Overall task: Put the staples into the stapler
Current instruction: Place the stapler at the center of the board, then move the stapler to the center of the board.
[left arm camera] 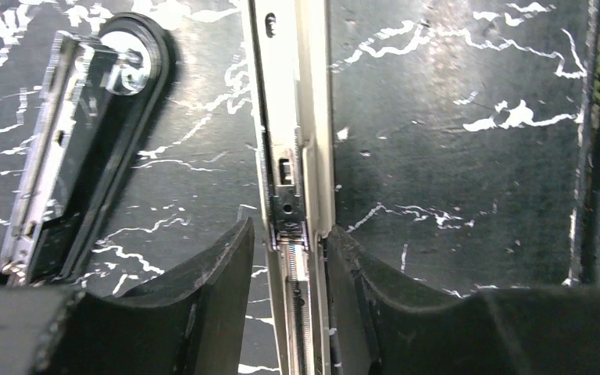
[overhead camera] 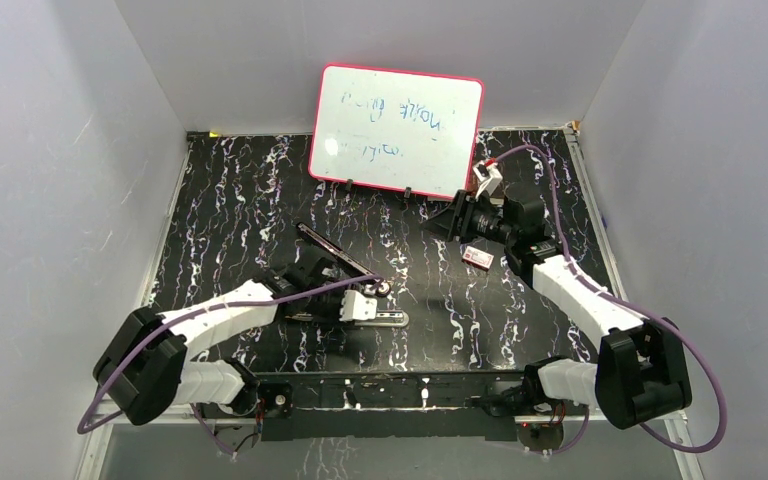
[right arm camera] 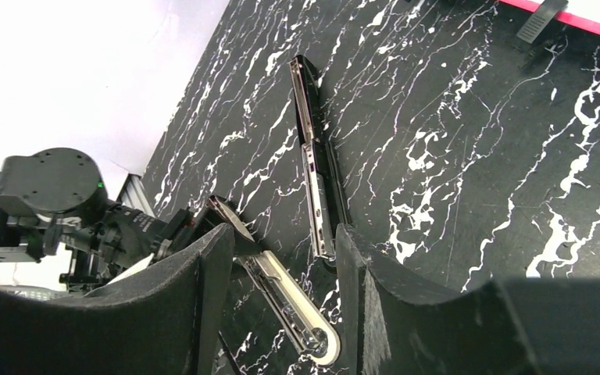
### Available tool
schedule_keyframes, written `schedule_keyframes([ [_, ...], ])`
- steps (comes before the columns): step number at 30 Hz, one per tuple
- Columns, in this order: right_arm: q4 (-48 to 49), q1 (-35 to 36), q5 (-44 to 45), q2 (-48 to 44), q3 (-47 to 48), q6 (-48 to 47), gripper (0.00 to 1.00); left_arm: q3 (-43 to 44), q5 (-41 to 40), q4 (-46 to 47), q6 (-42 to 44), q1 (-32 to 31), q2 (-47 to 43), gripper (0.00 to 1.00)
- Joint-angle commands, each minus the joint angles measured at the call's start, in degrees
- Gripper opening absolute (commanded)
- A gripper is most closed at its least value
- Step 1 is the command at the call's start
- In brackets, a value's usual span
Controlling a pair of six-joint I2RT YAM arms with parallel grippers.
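While two staplers lie left of centre on the table, the top view shows the left gripper down over the lower one. The right gripper hangs well apart, near the whiteboard, with a small white box of staples just beside it. No loose staples can be made out in any view.

From the left wrist, the jaws stand narrow, straddling the shiny rail. One finger touches it, but I cannot tell whether they truly pinch. A second, black stapler lies off to the side. With a loose hold, the rail would likely skid when a strip is pushed in.

From the right wrist, the jaws are wide and empty, with a stapler framed between them. The left arm crowds the rail's near end, so an approach from the right risks a collision.
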Motion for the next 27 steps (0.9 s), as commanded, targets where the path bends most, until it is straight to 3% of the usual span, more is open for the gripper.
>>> schedule_keyframes([
  [1, 1.9, 0.2, 2.1, -0.3, -0.4, -2.2, 0.59, 0.0, 0.2, 4.4, -2.4, -0.2, -3.4, 0.41],
  [4, 2.0, 0.2, 3.4, -0.5, -1.6, -3.7, 0.60, 0.6, 0.3, 5.3, -5.5, -0.2, -5.3, 0.58],
  [11, 0.7, 2.9, 3.5, 0.7, -1.8, -10.7, 0.64, 0.2, -1.1, 9.2, -15.6, -0.1, -14.1, 0.71],
  [18, -4.6, 18.6, 4.1, 6.3, 2.1, -26.2, 0.66, -4.1, -22.4, 29.3, -45.2, 4.9, -26.8, 0.96],
  [23, -7.6, 27.6, 4.1, 11.6, 4.3, -35.9, 0.67, 0.8, -29.1, 24.8, -59.7, 13.9, -26.2, 0.98],
  [27, -10.9, 32.9, 7.0, 16.6, 7.3, -42.5, 0.67, 4.8, -30.8, 19.0, -63.9, 18.1, -23.2, 0.98],
])
